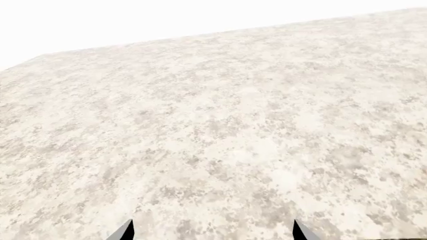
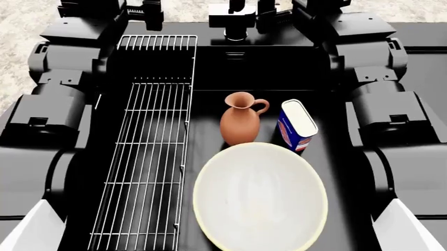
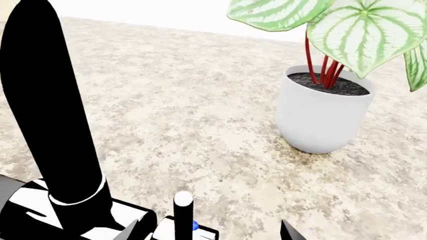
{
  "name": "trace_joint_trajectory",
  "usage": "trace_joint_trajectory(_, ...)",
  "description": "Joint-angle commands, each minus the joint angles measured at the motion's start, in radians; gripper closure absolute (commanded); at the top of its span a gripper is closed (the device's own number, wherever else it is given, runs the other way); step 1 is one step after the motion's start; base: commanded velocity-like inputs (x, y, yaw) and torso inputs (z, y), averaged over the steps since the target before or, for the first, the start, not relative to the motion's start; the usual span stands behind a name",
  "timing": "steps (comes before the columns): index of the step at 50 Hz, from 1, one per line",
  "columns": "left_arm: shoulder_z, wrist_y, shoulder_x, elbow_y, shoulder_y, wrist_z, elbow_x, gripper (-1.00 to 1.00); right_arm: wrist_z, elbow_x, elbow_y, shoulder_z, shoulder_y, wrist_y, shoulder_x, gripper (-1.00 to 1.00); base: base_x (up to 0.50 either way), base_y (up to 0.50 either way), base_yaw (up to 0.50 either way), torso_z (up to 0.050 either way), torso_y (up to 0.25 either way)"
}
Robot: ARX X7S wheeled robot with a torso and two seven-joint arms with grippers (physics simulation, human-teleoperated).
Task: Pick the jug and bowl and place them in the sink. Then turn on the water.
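Observation:
In the head view the terracotta jug (image 2: 239, 123) stands upright in the black sink (image 2: 207, 136). The wide cream bowl (image 2: 260, 196) lies in the sink just in front of the jug. My left gripper (image 1: 213, 232) is open and empty over bare speckled counter; only its two fingertips show. My right gripper (image 3: 213, 231) is open next to the tall black faucet (image 3: 47, 100). A short black lever with a white tip (image 3: 182, 210) stands between the fingertips; I cannot tell whether they touch it. No water is running.
A blue-and-white canister (image 2: 297, 125) leans beside the jug in the sink. A silver wire rack (image 2: 150, 157) runs along the sink's left side. A white pot with a green leafy plant (image 3: 323, 115) stands on the counter (image 3: 200, 100) past the faucet.

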Motion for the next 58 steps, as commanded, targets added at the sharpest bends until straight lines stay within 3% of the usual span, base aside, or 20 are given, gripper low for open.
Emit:
trace_joint_trajectory(1,-0.013,0.001,-0.002,0.0,-0.004,0.002,0.008,-1.0,0.011,-0.002,0.0,0.002,0.005,-0.003,0.0,-1.0,0.0,0.0,0.0,0.0,0.0)
trace_joint_trajectory(58,-0.013,-0.002,0.002,0.001,-0.028,0.006,0.02,-1.0,0.136,0.005,0.0,0.111,-0.006,0.02,0.07,-1.0,0.0,0.0,0.0,0.0,0.0)
